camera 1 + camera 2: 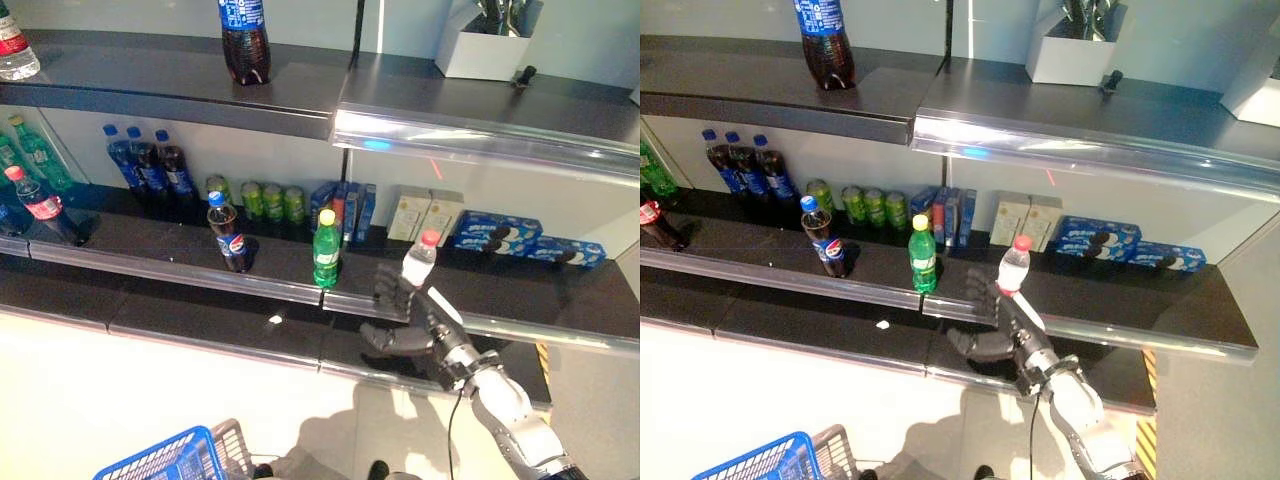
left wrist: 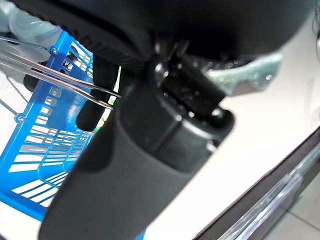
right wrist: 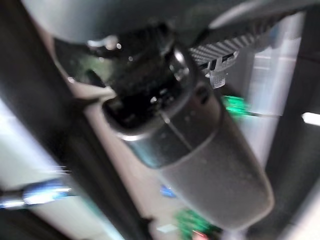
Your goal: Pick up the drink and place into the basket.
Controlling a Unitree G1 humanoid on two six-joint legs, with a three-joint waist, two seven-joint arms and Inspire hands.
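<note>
This is a shop. Tiered dark shelves [image 1: 180, 262] with shiny front rails carry goods in rows: cola bottles [image 1: 148, 163], green cans [image 1: 270, 201], a green soda bottle [image 1: 326, 249], cream cartons [image 1: 425, 215] and blue biscuit boxes [image 1: 525, 239]. A blue wire shopping basket [image 1: 180, 455] hangs from the left gripper above the pale floor [image 1: 110, 390].
</note>
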